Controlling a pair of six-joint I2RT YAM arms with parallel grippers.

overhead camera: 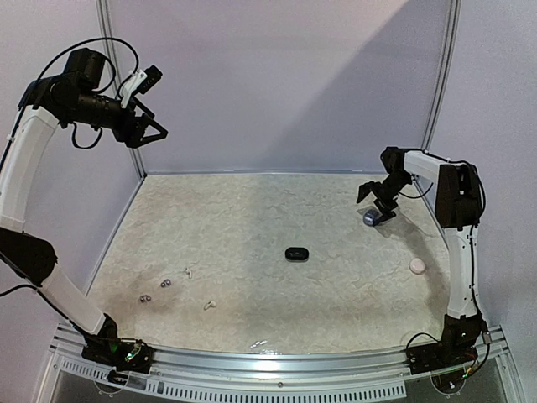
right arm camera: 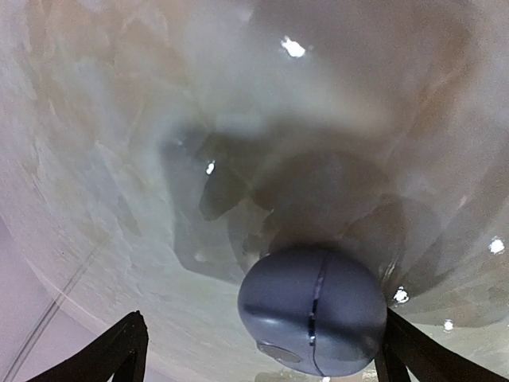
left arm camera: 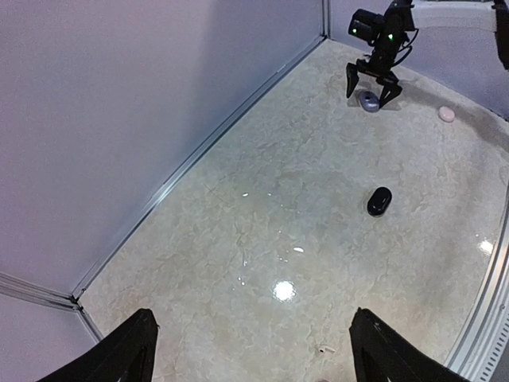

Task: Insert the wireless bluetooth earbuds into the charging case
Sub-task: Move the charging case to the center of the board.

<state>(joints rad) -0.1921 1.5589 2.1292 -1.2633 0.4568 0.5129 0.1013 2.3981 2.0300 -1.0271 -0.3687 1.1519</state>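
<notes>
Over the pale marbled tabletop (overhead camera: 252, 218), we saw the left gripper (left arm camera: 253, 314) hanging high, fingers wide, empty. The right gripper (overhead camera: 376, 206) sat low, fingers wide astride a rounded grey-blue charging case (right arm camera: 314, 318). A black oval case (overhead camera: 296, 253) lay mid-table, a round whitish case (overhead camera: 417, 265) near the right edge; tiny grey and white earbuds (overhead camera: 165, 283) lay scattered front-left.

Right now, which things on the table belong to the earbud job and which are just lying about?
Job: earbuds, grey case between the open right fingers, black case, pale case.
Not job: table, walls, front rail. These are fixtures; I see nothing else loose.
</notes>
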